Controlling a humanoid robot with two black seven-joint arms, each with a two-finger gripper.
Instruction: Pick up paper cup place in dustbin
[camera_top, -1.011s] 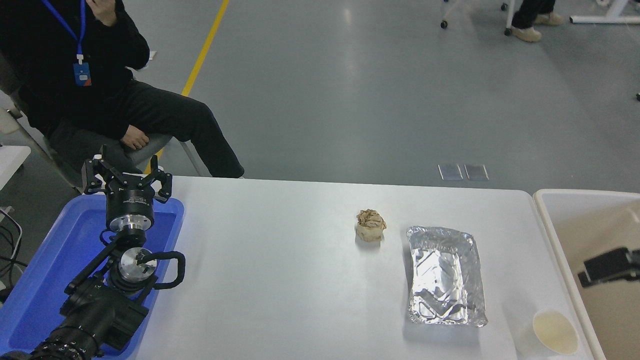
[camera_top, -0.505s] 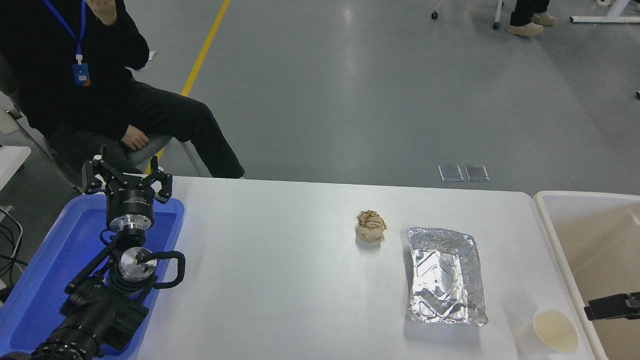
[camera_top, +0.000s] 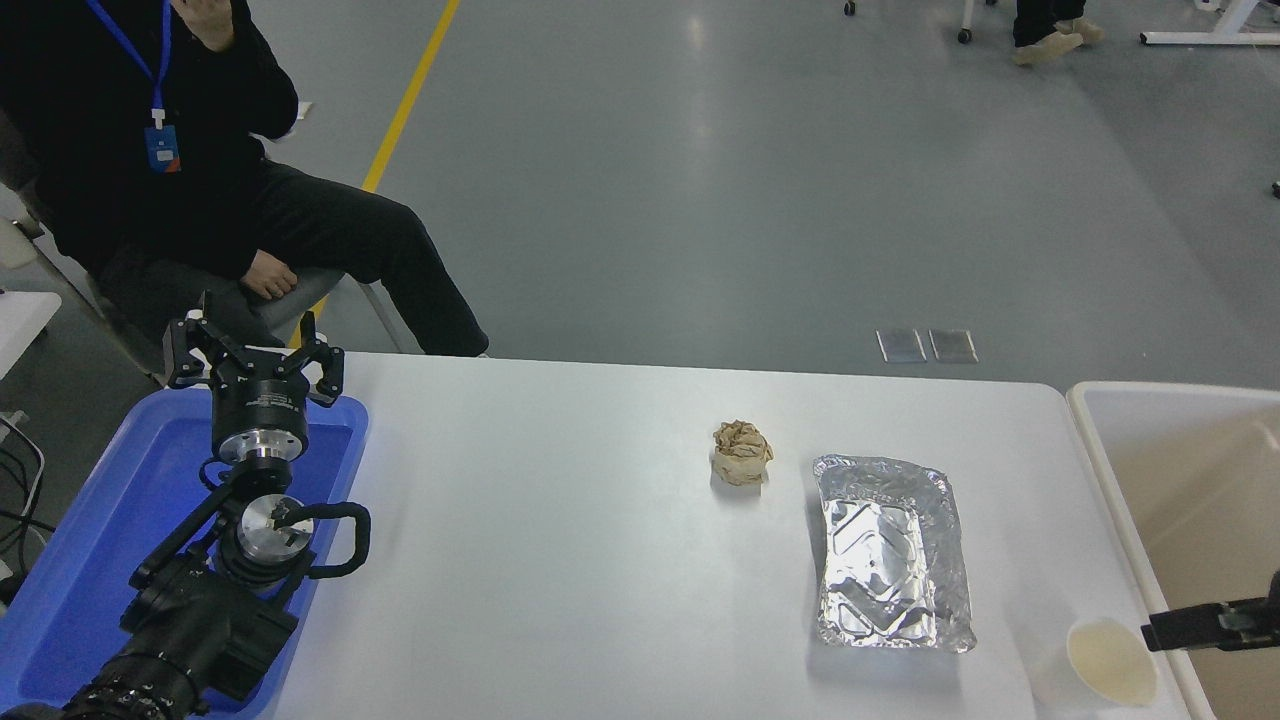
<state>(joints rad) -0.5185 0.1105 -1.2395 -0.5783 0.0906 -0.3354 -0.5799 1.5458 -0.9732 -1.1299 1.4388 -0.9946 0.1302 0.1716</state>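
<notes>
The paper cup (camera_top: 1110, 662) stands upright at the white table's (camera_top: 560, 560) near right corner, just left of the dustbin (camera_top: 1120, 500). The right gripper (camera_top: 1190, 628) reaches in over the bin's rim beside the cup; its fingers' state cannot be told. The left gripper (camera_top: 255, 362), fingers spread, hangs over a blue tray (camera_top: 90, 540).

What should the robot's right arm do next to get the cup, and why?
Probably slide a little further left. The right gripper is at the dustbin rim, just right of the cup, which stands upright and ungrasped on the table.
</notes>
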